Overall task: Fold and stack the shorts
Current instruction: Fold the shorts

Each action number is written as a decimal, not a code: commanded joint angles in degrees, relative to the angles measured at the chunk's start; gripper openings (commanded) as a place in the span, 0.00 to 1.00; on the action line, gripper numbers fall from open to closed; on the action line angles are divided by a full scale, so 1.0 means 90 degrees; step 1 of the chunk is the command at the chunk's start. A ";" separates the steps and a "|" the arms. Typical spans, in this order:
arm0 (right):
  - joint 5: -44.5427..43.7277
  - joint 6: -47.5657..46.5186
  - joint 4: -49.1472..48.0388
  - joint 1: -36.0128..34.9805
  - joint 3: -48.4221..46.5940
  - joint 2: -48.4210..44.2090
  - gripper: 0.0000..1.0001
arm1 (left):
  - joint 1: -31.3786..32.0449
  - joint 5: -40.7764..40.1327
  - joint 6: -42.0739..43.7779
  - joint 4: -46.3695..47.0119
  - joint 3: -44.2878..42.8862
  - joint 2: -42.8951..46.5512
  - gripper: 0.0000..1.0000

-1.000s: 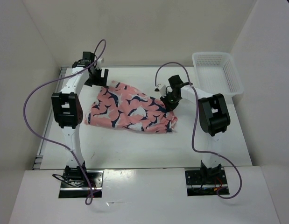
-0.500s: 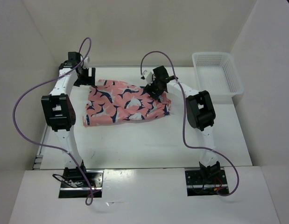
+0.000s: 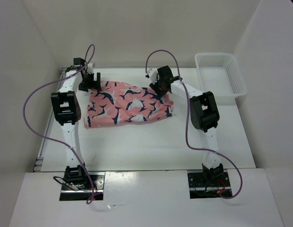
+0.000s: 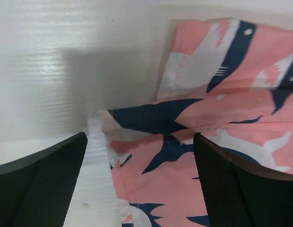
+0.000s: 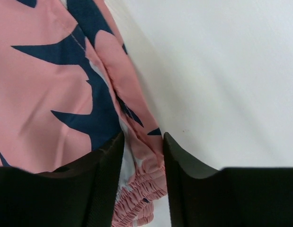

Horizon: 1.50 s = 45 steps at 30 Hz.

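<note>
Pink shorts edge inside right claw

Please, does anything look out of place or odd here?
Nothing is spilled or damaged. Only the shorts lie a little askew on the table, and their elastic edge is bunched up at the right gripper.

shorts: near-right corner now shifted back, still nearer the front than basket | your right gripper: moved back with it
</note>
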<state>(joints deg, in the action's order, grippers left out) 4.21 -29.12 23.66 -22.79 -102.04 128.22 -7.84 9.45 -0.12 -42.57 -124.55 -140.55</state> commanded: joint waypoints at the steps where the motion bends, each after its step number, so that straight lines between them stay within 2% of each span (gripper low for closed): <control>1: 0.0011 -0.0064 -0.0090 0.0110 -0.0108 -0.0272 0.43 | -0.0086 0.0783 0.0013 -0.0056 -0.0302 -0.0116 0.99; 3: 0.0011 -0.0065 -0.0090 0.0110 -0.0021 -0.0272 0.38 | -0.0086 0.0990 0.0013 -0.0124 -0.0360 -0.0116 0.95; 4: 0.0011 -0.0123 -0.0090 0.0110 -0.0020 -0.0330 0.34 | -0.0086 0.0991 0.0013 -0.0124 -0.0360 -0.0116 0.83; 8: -0.0048 -0.0181 -0.0090 0.0110 0.0097 -0.0331 0.33 | -0.0086 0.1116 0.0013 -0.0124 -0.0175 0.0030 0.48; 11: -0.0115 -0.0240 -0.0090 0.0110 0.0097 -0.0331 0.28 | -0.0086 0.1312 0.0013 -0.0124 -0.0116 0.0157 0.32; 12: -0.0116 -0.0241 -0.0090 0.0110 0.0097 -0.0331 0.27 | -0.0086 0.1313 0.0013 -0.0124 -0.0116 0.0158 0.20; 16: -0.0175 -0.0241 -0.0090 0.0110 0.0097 -0.0331 0.14 | -0.0086 0.1517 0.0013 -0.0183 -0.0057 0.0304 0.00; 19: -0.0175 -0.0241 -0.0090 0.0110 0.0097 -0.0390 0.05 | -0.0086 0.1654 0.0013 -0.0183 -0.0057 0.0616 0.00; 31: 0.0167 -0.0690 0.0408 0.0110 0.0653 -0.1278 0.00 | -0.0086 0.2367 0.0013 -0.0241 0.0011 0.1837 0.00; 36: 0.0470 -0.0885 0.0545 0.0110 0.0780 -0.1590 0.00 | 0.0391 0.3391 0.0013 -0.0456 -0.0944 0.2023 0.00; 39: 0.0470 -0.0885 0.0545 0.0110 0.0840 -0.1591 0.00 | 0.0781 0.3287 0.0013 -0.0456 -0.1840 0.1575 0.00; 45: 0.0324 -0.0944 0.0545 0.0168 0.1162 -0.1669 0.00 | 0.0851 0.2253 0.0013 -0.0037 -0.2479 0.0179 0.00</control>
<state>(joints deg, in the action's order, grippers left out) 7.05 -36.95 27.64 -21.87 -93.10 116.36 1.17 34.06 -0.23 -43.99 -146.54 -132.16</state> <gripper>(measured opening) 0.008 0.008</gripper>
